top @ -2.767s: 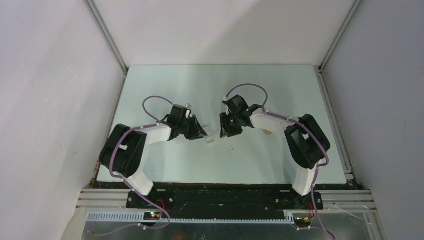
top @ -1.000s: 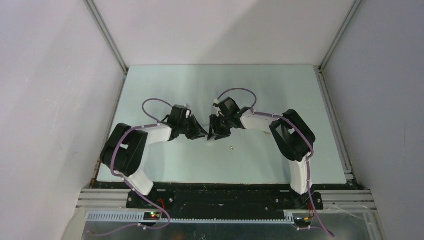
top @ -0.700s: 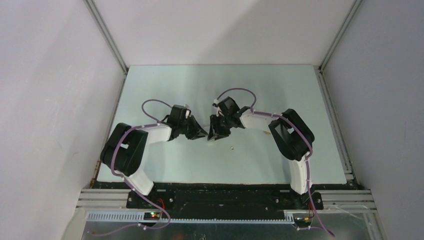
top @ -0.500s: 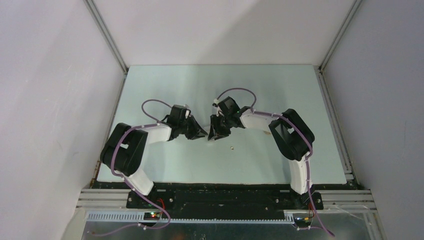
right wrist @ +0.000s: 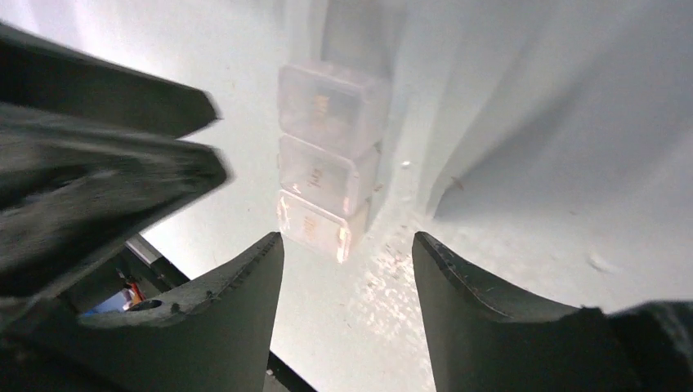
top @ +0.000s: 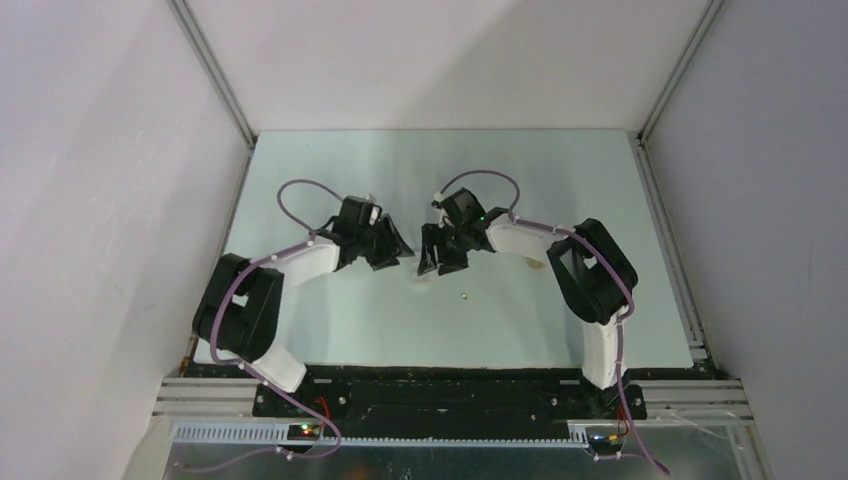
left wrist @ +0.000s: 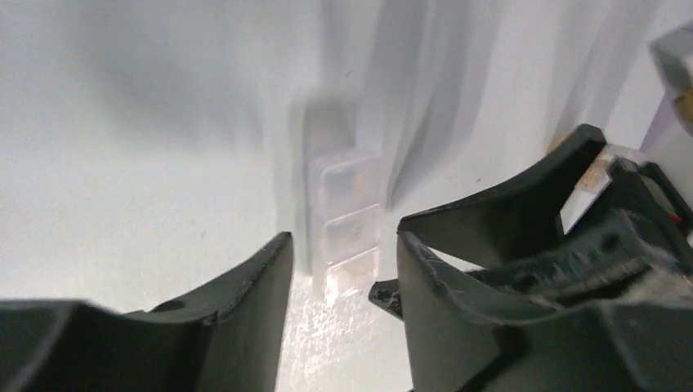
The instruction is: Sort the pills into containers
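Note:
The containers are one white translucent pill box [top: 424,279] of three joined compartments, lying flat on the pale table between the two arms. In the left wrist view the box [left wrist: 347,216] sits just ahead of my left gripper [left wrist: 343,241], whose jaws stand open and hold nothing. My right gripper [right wrist: 347,238] is open as well, with the box [right wrist: 327,167] just beyond its fingertips. From above, the left gripper [top: 403,257] and right gripper [top: 431,266] face each other over the box. One pill [top: 463,295] lies loose on the table to the box's right.
A small tan object [top: 537,264] shows partly under the right forearm. The left gripper's black fingers [right wrist: 122,171] fill the left of the right wrist view. White walls enclose the table [top: 350,330] on three sides.
The left gripper has opened and risen slightly. The right gripper has opened wider and shifted slightly. The box stays on the table.

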Tool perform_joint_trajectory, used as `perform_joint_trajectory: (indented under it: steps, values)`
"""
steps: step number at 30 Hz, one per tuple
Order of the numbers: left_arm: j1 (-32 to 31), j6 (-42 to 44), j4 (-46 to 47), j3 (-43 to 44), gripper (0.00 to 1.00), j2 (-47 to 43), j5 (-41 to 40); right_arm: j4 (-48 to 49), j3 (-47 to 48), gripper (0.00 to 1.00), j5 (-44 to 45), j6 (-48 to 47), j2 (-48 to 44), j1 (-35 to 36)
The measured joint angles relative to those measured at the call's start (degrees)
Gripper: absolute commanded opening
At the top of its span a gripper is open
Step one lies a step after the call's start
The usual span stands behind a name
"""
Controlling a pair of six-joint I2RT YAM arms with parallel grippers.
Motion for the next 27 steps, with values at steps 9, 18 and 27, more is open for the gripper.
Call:
perform_joint_trajectory:
  steps: [9, 18, 27]
  values:
    - [0.3, 9.3, -6.1, 6.4, 0.92, -11.3, -7.9, -9.6, 4.7, 0.65, 3.5, -1.1, -6.6, -6.2]
    - [0.5, 20.3, -20.4, 9.3, 0.99, -33.7, -22.6, -16.5, -0.1, 0.77, 23.9, -3.3, -35.7, -10.1]
    - [0.5, 28.4, -33.8, 14.4, 0.99, -53.9, -37.5, -27.1, -3.1, 1.00, 45.2, -3.8, -64.9, -16.5]
